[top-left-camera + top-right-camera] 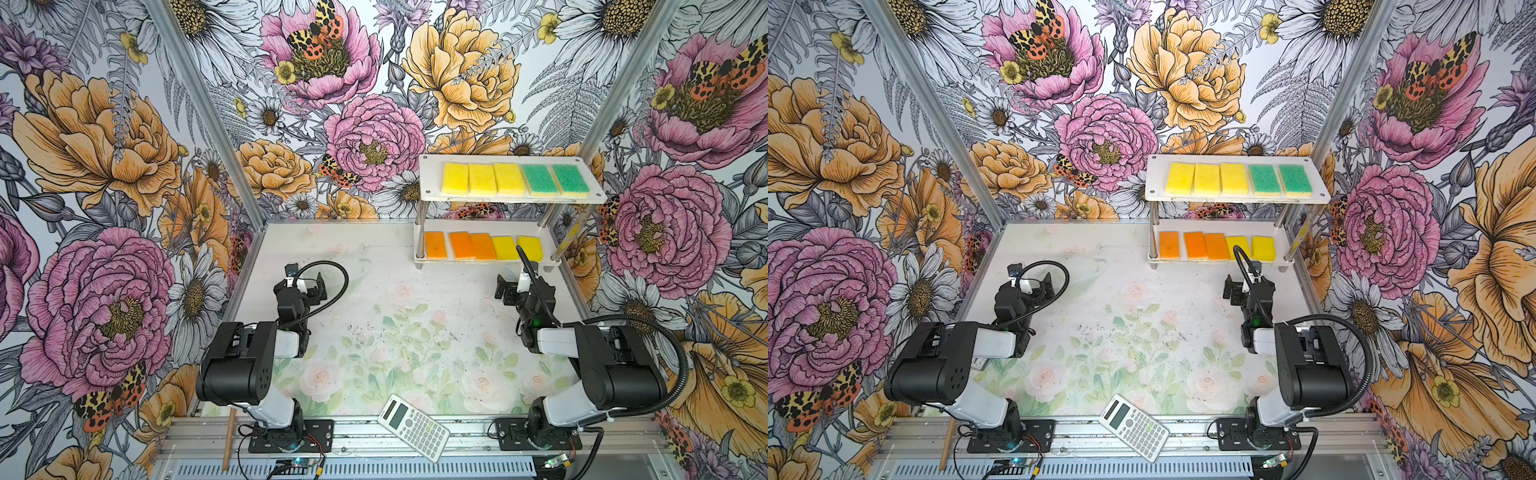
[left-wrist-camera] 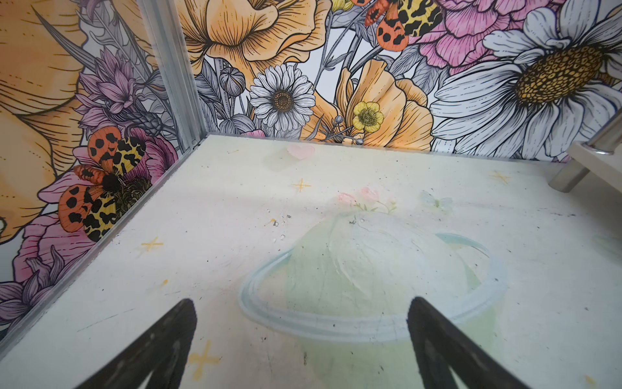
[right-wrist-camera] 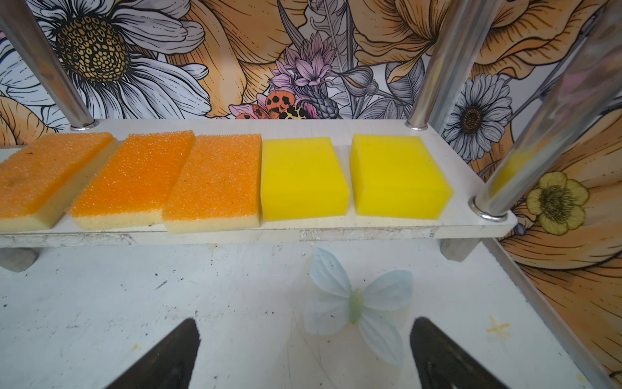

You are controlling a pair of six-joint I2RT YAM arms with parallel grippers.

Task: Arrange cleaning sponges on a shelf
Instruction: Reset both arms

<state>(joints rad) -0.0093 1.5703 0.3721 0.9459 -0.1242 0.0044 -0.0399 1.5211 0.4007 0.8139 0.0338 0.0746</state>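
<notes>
The shelf (image 1: 428, 176) stands at the back right in both top views. Its upper board carries three yellow cleaning sponges (image 1: 482, 179) and two green-topped ones (image 1: 555, 179) in a row. The lower board (image 3: 370, 232) holds three orange sponges (image 3: 134, 178) and two yellow ones (image 3: 303, 178), side by side. My right gripper (image 3: 305, 321) is open and empty, just in front of the lower board and pointing at the yellow sponges. My left gripper (image 2: 302, 303) is open and empty over the bare mat at the left, far from the shelf.
A white calculator (image 1: 413, 428) lies at the table's front edge, between the arm bases. A thin wooden stick (image 1: 228, 440) rests by the left base. Flowered walls close three sides. One shelf foot (image 2: 568, 178) shows in the left wrist view.
</notes>
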